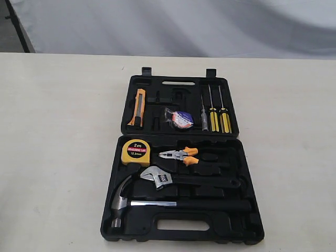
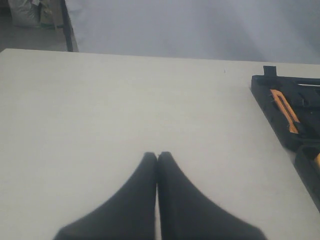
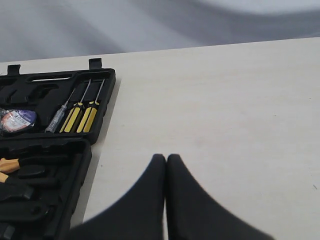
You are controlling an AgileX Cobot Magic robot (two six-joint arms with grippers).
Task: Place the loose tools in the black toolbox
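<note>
**Already stowed: all three loose tools lie inside the case**

Seemingly nothing is left to pick up. The hammer sits in the near half of the open black toolbox. Its long axis runs across the exterior view, with the head toward the left arm's side and the handle toward the right. The wrench lies just beyond it on nearly the same line, its silver head also to the left. The tape roll rests in the far half, near the middle.

The left gripper hangs over bare table with its jaws pressed together and nothing between them. The right gripper is pinched closed and empty in the same way. The case lies between the two arms, off to the side of each. Neither gripper shows in the exterior view, so I cannot tell which is nearer. If any move remains, it is probably closing the lid, and either arm would have to reach inward to do that.
</note>
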